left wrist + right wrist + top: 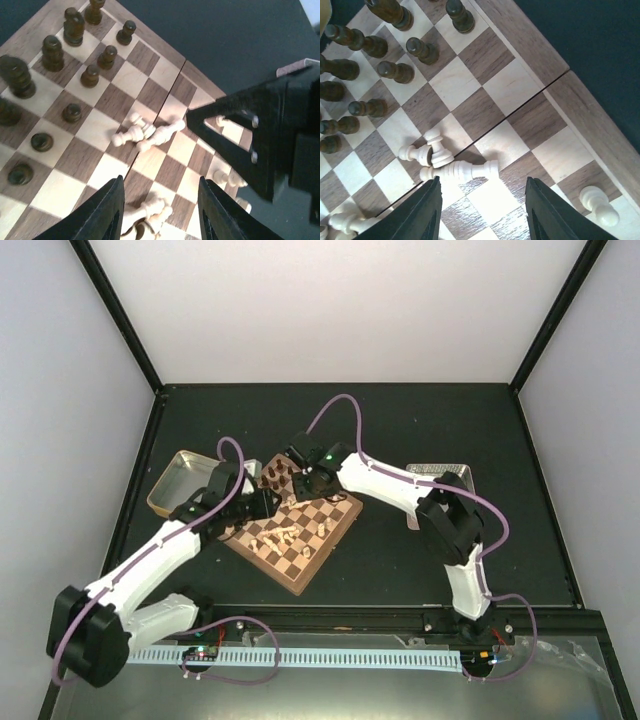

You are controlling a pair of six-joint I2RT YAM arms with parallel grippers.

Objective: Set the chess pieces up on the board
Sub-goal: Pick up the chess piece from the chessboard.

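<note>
L gripper [159,181] agape over board [116,106]; black tabletop [227,40], white walls [330,310]

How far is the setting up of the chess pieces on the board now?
Done: the dark brown wooden pieces stand upright in rows on one side of the checkered wooden board. In hand: nothing; the left gripper and right gripper are both open above the board. Remaining: several pale cream wooden pieces lie toppled near the middle.
</note>
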